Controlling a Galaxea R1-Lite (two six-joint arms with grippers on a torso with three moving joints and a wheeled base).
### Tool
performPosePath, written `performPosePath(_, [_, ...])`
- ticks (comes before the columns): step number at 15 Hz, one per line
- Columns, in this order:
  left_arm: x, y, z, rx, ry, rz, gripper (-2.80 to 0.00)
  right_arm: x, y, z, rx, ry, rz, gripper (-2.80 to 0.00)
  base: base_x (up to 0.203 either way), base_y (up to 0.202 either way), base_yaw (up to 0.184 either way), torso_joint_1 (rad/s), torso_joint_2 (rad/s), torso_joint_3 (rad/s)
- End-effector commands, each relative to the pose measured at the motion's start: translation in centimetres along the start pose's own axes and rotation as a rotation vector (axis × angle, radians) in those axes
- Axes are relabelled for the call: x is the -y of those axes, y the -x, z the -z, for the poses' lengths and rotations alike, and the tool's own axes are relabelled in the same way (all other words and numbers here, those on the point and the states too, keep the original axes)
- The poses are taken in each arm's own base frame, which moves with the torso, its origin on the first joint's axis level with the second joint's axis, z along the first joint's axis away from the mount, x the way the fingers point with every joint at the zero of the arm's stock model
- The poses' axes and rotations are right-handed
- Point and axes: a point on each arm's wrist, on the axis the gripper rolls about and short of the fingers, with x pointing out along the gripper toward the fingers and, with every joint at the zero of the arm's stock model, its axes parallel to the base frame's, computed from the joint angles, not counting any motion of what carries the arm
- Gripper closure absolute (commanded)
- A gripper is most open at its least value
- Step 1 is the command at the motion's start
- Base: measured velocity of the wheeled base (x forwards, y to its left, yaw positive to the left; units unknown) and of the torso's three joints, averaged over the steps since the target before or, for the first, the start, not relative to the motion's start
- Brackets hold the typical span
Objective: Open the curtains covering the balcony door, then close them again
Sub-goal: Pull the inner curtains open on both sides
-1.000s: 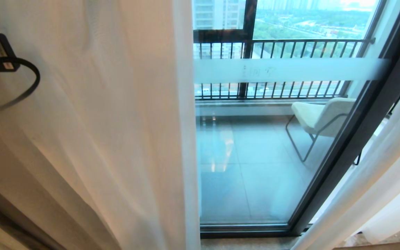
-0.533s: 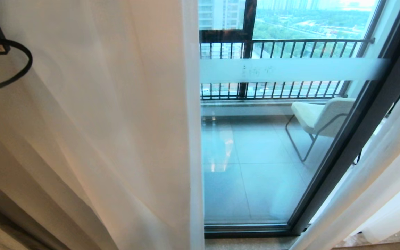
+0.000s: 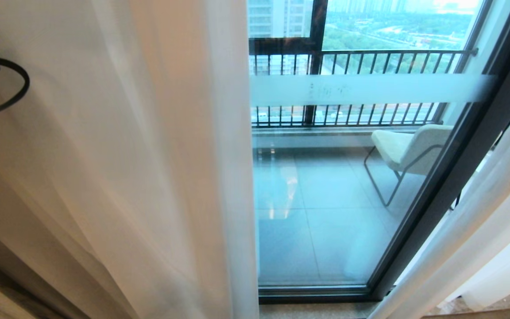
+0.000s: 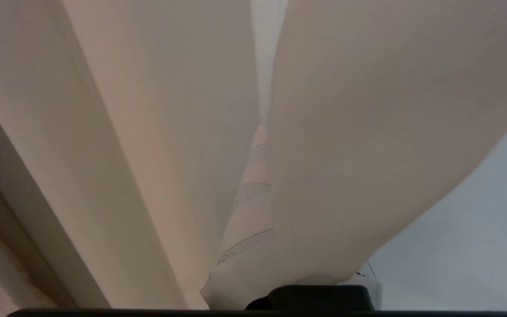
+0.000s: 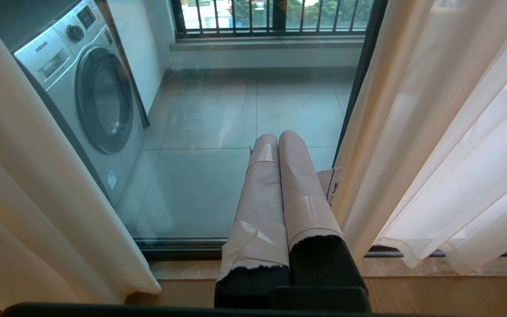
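Left curtain panel (image 3: 117, 168) hangs over the left half of the head view, its inner edge just beside the bare glass of the balcony door (image 3: 326, 199). Right curtain panel (image 3: 481, 230) sits far right, past the dark door frame. Glass between them is uncovered: railing (image 3: 370, 55) and a pale chair (image 3: 407, 148) on the balcony show thru it. Left gripper (image 4: 258, 185) is wrapped in folds of the left panel, taped fingers pinched tight on the fabric. Right gripper (image 5: 277, 141) is held nearly level in front of the door, fingers pressed together w/ nothing between. Washing machine (image 5: 90, 97) stands behind the glass, left side.
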Motion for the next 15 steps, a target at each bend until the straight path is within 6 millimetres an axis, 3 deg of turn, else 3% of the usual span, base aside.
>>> performPosePath(1, [-0.4, -0.6, 0.4, -0.006, -0.01, -0.026, 0.0, 0.0, 0.0, 0.0, -0.001, 0.001, 0.0, 0.0, 0.0, 0.0, 0.0, 0.0, 0.0, 0.0])
performPosePath(8, [-4.8, -3.0, 0.0, 0.028, -0.05, -0.214, 0.0, 0.0, 0.0, 0.0, 0.0, 0.0, 0.0, 0.0, 0.0, 0.0, 0.0, 0.0, 0.0, 0.0])
performPosePath(15, [-11.6, -5.1, -0.7, 0.078, -0.084, -0.459, 0.0, 0.0, 0.0, 0.0, 0.0, 0.0, 0.0, 0.0, 0.0, 0.0, 0.0, 0.0, 0.0, 0.0])
